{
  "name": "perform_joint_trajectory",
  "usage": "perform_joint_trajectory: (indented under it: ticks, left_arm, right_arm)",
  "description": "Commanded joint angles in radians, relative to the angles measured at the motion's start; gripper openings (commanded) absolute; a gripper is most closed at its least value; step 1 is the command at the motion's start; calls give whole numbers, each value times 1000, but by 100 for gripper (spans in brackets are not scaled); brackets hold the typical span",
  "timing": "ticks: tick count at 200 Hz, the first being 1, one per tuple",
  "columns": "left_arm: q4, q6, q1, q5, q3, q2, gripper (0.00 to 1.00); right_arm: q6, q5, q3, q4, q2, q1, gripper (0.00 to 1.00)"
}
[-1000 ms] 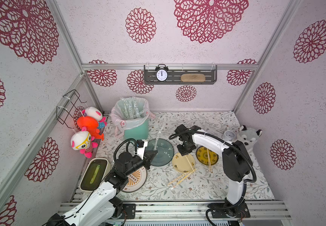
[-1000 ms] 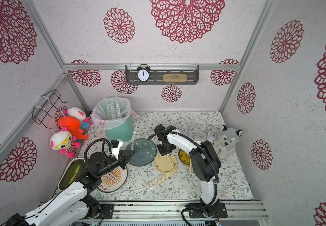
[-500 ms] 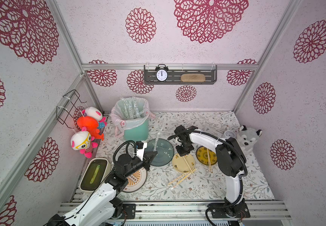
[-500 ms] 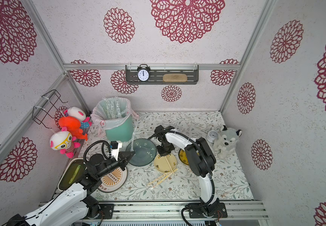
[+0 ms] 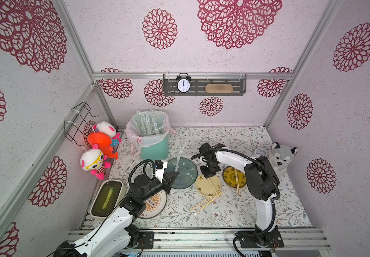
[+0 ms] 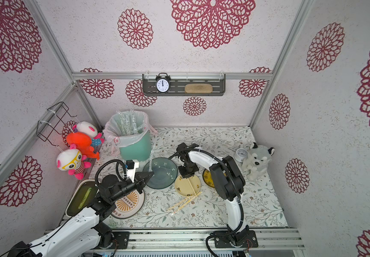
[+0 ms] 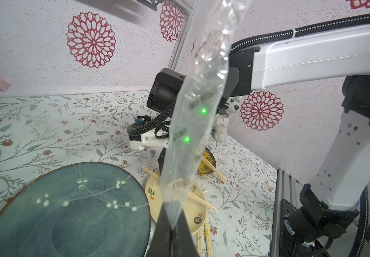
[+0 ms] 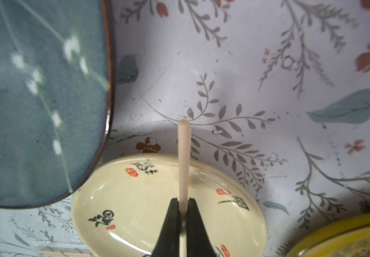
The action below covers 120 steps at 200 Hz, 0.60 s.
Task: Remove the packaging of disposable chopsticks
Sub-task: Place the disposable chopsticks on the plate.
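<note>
Two pinches: left hand (image 7: 172,224) clamps the sleeve (image 7: 193,111) by its end, right hand (image 8: 183,213) a chopstick (image 8: 183,160) jutting past its tips.

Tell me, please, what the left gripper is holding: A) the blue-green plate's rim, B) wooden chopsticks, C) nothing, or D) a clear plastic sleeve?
D: the left wrist view shows the left gripper shut on one end of the clear plastic sleeve, with no sticks visible inside.

Left gripper (image 5: 176,175) clamped tight, reaching forward; right gripper (image 5: 209,176) clamped, pointing down
</note>
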Motion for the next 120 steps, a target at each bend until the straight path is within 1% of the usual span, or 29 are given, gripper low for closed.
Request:
perform_joint_trajectory:
  ticks: [1, 29, 36, 66, 120]
  left_arm:
    - [30, -7, -7, 7, -12, 1, 0]
    - [28, -6, -8, 5, -11, -4, 0]
    - [27, -6, -7, 7, -10, -4, 0]
    - [26, -2, -7, 5, -10, -1, 0]
    - [26, 1, -8, 13, -3, 7, 0]
  right_arm:
    - [2, 2, -6, -6, -2, -5, 12]
    - [4, 4, -19, 5, -14, -5, 17]
    - [6, 2, -23, 10, -20, -5, 20]
    - [9, 5, -28, 11, -38, -5, 22]
    - [16, 26, -37, 14, -74, -4, 21]
